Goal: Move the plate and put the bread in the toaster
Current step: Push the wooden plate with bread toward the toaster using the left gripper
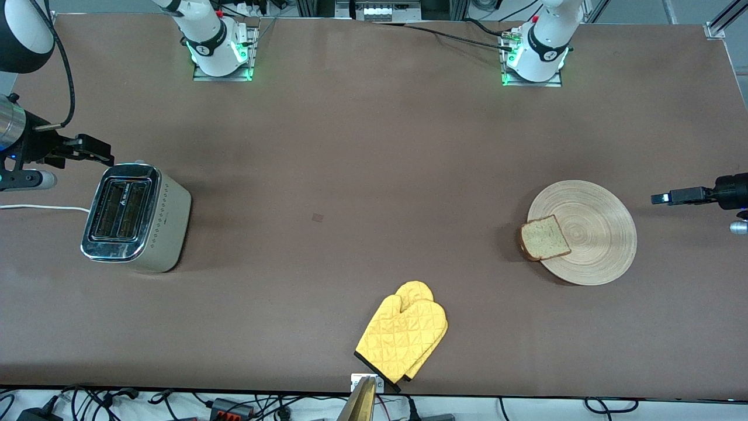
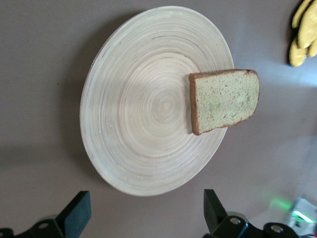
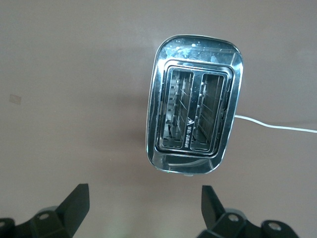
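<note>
The wooden plate lies on the table toward the left arm's end. The bread lies on its rim and overhangs the edge that faces the right arm's end. Both show in the left wrist view, plate and bread. My left gripper is open and empty, over bare table just off the plate's rim; its own view shows the jaws wide apart. The toaster stands toward the right arm's end, both slots empty. My right gripper is open and empty, over the table beside the toaster.
A yellow quilted oven mitt lies near the table's front edge, midway along it; it also shows in the left wrist view. The toaster's white cord runs off toward the right arm's end of the table.
</note>
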{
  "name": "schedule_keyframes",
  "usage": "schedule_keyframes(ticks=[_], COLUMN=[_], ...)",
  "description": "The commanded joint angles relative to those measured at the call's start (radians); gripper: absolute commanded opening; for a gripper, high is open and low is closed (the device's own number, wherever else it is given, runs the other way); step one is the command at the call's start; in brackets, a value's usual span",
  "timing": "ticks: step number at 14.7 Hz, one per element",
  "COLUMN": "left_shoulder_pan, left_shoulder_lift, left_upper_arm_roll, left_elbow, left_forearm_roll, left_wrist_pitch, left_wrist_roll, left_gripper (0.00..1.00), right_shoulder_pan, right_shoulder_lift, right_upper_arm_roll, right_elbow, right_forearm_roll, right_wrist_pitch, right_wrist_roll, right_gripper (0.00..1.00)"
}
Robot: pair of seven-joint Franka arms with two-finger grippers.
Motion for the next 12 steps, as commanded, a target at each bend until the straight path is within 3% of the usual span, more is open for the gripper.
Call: schedule_keyframes(ticks=[1, 5, 6, 7, 8, 12], left_shoulder_pan=[0.041, 0.055, 0.055, 0.055, 0.052, 0.048], left_shoulder_lift=[0.133, 0.21, 0.225, 0.23, 0.23, 0.27], left_upper_arm_roll=[-0.011, -0.016, -0.016, -0.016, -0.014, -0.021], left_elbow=[0.042, 0.041, 0.041, 0.039, 0.039, 0.039], left_forearm_roll=[-0.09, -0.138, -0.167, -0.172, -0.172, -0.245], left_wrist_pitch=[-0.006, 0.066, 0.066, 0.06, 0.06, 0.064], left_wrist_roll=[0.128, 0.229, 0.24, 0.248, 0.245, 0.238], left_gripper=[0.95, 0.66, 0.48, 0.21, 0.03, 0.01], right_shoulder_pan=[0.008, 0.022, 0.024, 0.024, 0.025, 0.027], right_shoulder_lift=[0.0, 0.0, 0.0, 0.0, -0.001, 0.0], right_upper_arm_roll=[0.0, 0.0, 0.0, 0.0, 0.0, 0.0], right_elbow=[0.01, 0.01, 0.01, 0.01, 0.01, 0.008], right_forearm_roll=[0.004, 0.003, 0.003, 0.004, 0.004, 0.004], right_wrist_pitch=[-0.014, -0.021, -0.033, -0.037, -0.037, -0.055], right_wrist_roll=[-0.009, -0.004, 0.001, 0.001, 0.001, -0.001], right_gripper=[1.0, 1.0, 1.0, 1.0, 1.0, 1.0])
